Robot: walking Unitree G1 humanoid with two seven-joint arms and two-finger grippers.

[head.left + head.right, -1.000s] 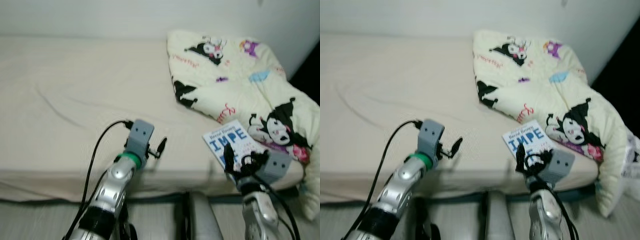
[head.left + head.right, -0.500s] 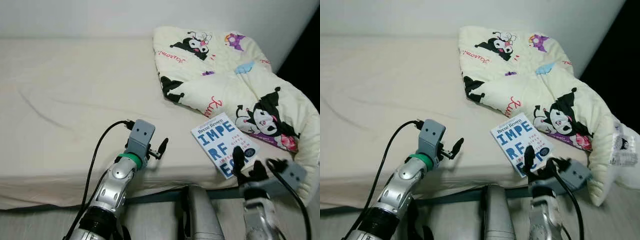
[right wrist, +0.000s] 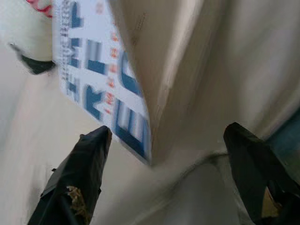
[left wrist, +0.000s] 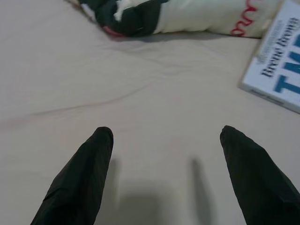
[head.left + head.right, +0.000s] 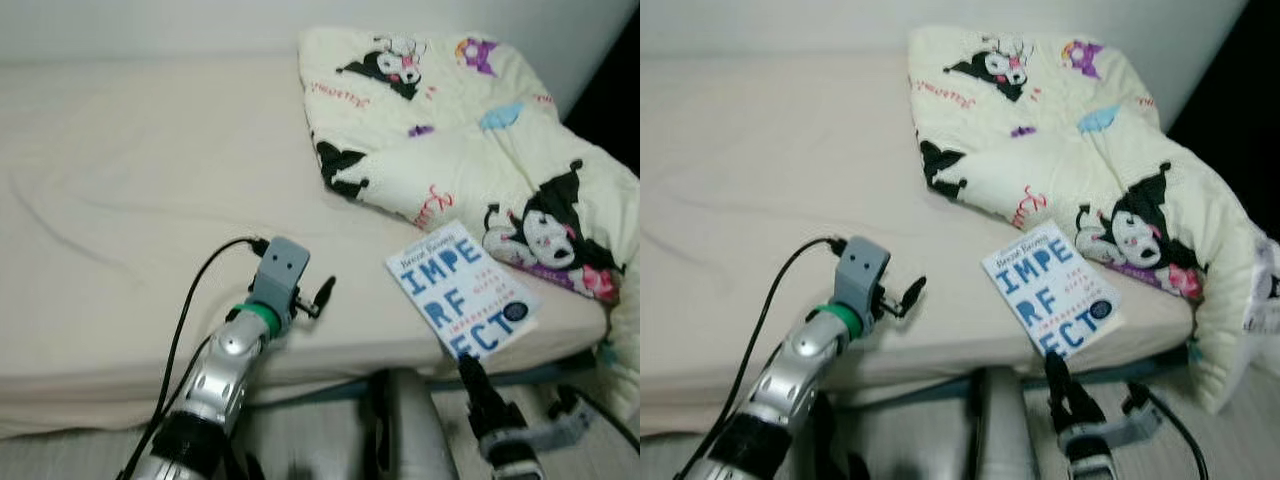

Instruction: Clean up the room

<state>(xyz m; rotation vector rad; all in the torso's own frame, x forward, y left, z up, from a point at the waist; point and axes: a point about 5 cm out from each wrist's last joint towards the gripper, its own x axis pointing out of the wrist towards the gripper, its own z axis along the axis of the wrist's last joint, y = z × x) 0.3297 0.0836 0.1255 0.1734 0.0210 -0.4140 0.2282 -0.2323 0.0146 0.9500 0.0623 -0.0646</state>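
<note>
A white book with big blue letters lies face up at the bed's front edge, one corner just over the edge. My right gripper is below that edge, in front of the mattress side, open and empty. In its wrist view the book juts out above the gap of the right gripper. Left of the book, my left gripper hovers well above the sheet, open and empty; the book's corner lies beyond its fingers.
The cream bed fills the scene, with a white wall behind. A rumpled cartoon-print blanket covers its right end and hangs over the corner. A dark gap lies to the right. Grey floor runs along the bed's front.
My right gripper has dropped from the book's near corner to below the bed edge, leaving the book on the bed. The left arm has moved a little. The camera has shifted slightly.
</note>
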